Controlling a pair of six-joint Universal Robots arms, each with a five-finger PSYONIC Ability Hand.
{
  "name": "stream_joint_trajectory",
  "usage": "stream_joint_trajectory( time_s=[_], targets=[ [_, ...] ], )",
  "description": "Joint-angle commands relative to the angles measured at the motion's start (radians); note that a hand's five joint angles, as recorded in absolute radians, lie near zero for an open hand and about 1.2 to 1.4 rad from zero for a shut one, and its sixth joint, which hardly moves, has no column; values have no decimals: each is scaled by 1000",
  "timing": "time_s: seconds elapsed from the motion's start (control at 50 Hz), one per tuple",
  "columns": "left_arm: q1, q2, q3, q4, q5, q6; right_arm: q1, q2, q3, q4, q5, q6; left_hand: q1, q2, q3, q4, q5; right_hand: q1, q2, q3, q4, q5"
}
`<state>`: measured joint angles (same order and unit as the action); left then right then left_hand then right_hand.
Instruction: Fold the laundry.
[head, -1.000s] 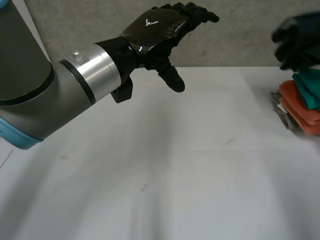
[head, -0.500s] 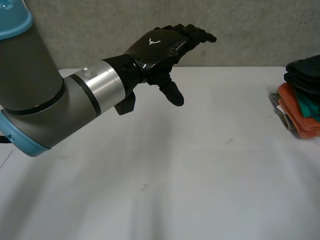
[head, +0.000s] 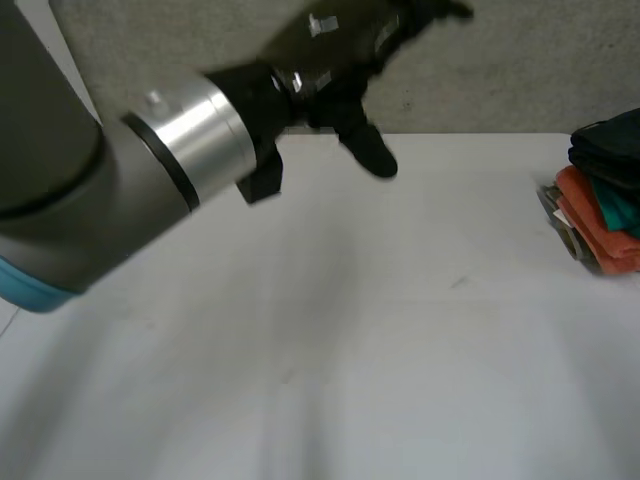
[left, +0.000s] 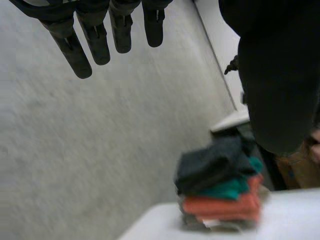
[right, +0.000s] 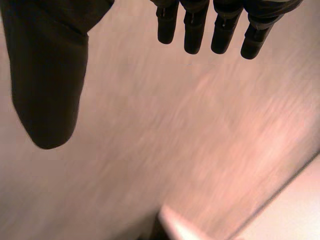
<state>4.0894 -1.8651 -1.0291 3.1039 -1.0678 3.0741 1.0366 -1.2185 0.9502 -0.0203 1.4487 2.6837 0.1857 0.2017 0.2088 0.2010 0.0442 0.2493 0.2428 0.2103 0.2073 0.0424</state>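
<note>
White table (head: 400, 330) lies under the robot's left hand (head: 335, 60), which hangs in the air above the far edge, fingers straight, thumb apart, holding nothing. At the table's right edge, well apart from it, sits 1 stack of folded laundry (head: 603, 215): dark cloth on top, teal and orange beneath. The right hand (right: 47, 75) also has straight, spread fingers and grips nothing.

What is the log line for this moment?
left robot hand: open, empty | right robot hand: open, empty | folded stack: untouched
</note>
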Motion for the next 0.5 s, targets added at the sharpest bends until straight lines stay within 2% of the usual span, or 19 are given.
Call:
stream_joint_trajectory(
  time_s=[0.02,0.04,0.08,0.1,0.12,0.18,0.2,0.24,0.26,0.32,0.34,0.42,0.44,0.5],
  targets=[
    [29,76,113,2,-216,-112,282,-162,103,-259,-17,137,25,9,2,10,-8,-75,-68,-36,-33,-42],
    [67,99,113,-1,-266,-106,319,-180,136,-274,-31,149,19,3,-4,4,-14,-75,-68,-36,-33,-42],
    [127,127,103,-4,-302,-91,388,-213,200,-299,-66,166,16,0,-7,1,-17,-75,-68,-36,-33,-42],
    [162,142,93,-8,-317,-78,458,-232,261,-320,-112,174,16,0,-7,1,-17,-75,-68,-36,-33,-42],
    [236,170,71,-25,-342,-48,492,-239,289,-328,-134,173,16,0,-7,1,-17,-75,-68,-36,-33,-42],
    [347,196,29,-68,-359,23,619,-246,396,-325,-192,171,-1,-17,-25,-17,-34,-75,-68,-36,-33,-42],
    [409,201,-4,-97,-365,81,647,-243,421,-322,-201,171,-7,-23,-30,-23,-40,-75,-68,-36,-33,-42],
    [459,202,-51,-120,-370,147,700,-239,461,-310,-206,171,-7,-23,-30,-23,-40,-75,-68,-36,-33,-42],
    [500,198,-101,-138,-370,220,748,-231,496,-291,-203,171,-10,-26,-33,-26,-43,-75,-68,-36,-33,-42],
    [546,192,-190,-152,-374,329,810,-213,533,-254,-199,171,-10,-26,-33,-26,-43,-75,-68,-36,-33,-42],
    [574,187,-268,-143,-374,395,842,-191,553,-233,-197,173,-7,-23,-31,-23,-40,-75,-68,-36,-33,-42],
    [666,176,-446,-61,-377,523,892,-150,582,-202,-197,168,-7,-23,-30,-23,-40,-75,-68,-36,-33,-42],
    [712,161,-512,9,-377,569,901,-135,605,-195,-192,169,-7,-23,-30,-23,-40,-75,-68,-36,-33,-42],
    [778,110,-606,146,-376,639,898,-134,631,-202,-192,170,-10,-26,-33,-26,-43,-75,-68,-36,-33,-42]
  ],
)
